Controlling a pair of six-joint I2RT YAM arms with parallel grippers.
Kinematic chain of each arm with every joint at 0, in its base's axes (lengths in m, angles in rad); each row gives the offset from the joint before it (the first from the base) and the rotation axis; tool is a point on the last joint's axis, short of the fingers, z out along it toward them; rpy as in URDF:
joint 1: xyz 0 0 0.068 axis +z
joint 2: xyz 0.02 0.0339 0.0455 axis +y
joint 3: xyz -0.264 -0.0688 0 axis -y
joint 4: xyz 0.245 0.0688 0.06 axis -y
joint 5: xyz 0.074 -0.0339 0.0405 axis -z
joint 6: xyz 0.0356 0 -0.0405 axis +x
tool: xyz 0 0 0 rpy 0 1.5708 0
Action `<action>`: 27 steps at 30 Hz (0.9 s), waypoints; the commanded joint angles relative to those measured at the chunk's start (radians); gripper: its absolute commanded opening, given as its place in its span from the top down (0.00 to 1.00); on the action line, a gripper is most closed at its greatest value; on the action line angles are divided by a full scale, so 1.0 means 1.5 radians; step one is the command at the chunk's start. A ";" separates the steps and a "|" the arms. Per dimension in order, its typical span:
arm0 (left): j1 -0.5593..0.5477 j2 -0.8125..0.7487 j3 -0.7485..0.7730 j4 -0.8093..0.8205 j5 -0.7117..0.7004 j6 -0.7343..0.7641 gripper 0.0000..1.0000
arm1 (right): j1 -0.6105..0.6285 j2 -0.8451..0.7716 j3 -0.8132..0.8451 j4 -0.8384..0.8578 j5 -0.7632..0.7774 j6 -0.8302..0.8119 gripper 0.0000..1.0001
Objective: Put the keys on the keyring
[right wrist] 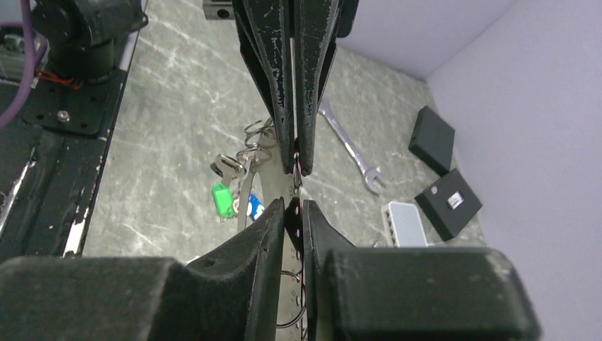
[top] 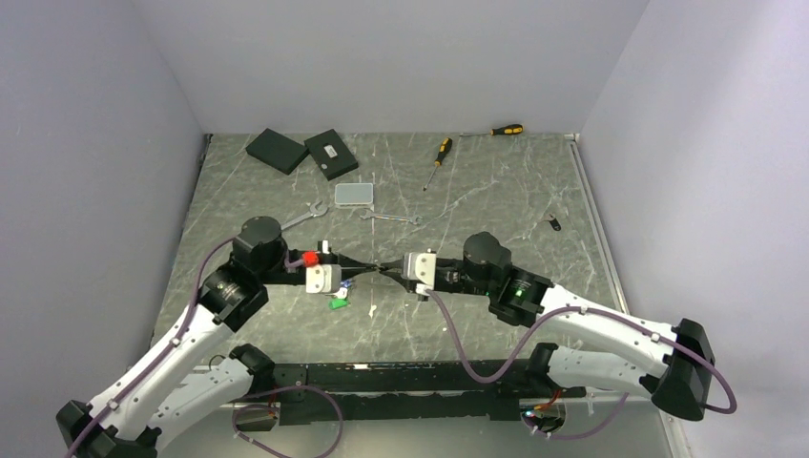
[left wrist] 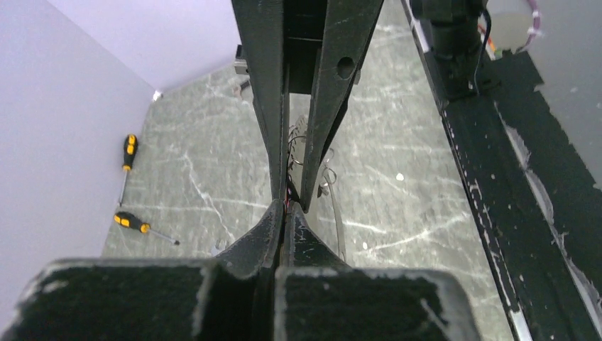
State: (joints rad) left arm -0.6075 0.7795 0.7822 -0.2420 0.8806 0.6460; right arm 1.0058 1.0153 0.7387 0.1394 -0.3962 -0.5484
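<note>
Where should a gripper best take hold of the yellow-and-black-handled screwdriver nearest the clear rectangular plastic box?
Take its thick yellow-and-black handle, coming straight down from above, jaws across its width. The screwdriver lies flat on the marbled table, and its thin metal shaft would likely slip.

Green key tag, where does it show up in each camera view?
Top external: green key tag near centre, lower left of the left gripper tips.
Left wrist: not in view.
Right wrist: left of centre.
Shared landmark: left gripper meeting right gripper tip to tip, mid-frame in every view.
</note>
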 commanded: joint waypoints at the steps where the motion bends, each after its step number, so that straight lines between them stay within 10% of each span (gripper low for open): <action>1: 0.027 -0.035 -0.022 0.211 0.087 -0.154 1.00 | 0.000 -0.032 -0.013 0.037 -0.017 0.006 0.84; 7: 0.035 -0.039 -0.077 0.415 0.099 -0.311 1.00 | 0.000 -0.034 -0.011 0.035 -0.025 0.004 0.99; 27: 0.046 0.052 -0.096 0.932 0.150 -0.687 1.00 | 0.000 -0.050 -0.007 0.025 -0.052 0.005 1.00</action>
State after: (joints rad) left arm -0.5339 0.8486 0.5930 0.8154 1.1351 -0.1864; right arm 1.0061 0.9333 0.7280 0.2195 -0.4660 -0.5331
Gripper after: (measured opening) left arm 0.010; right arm 0.026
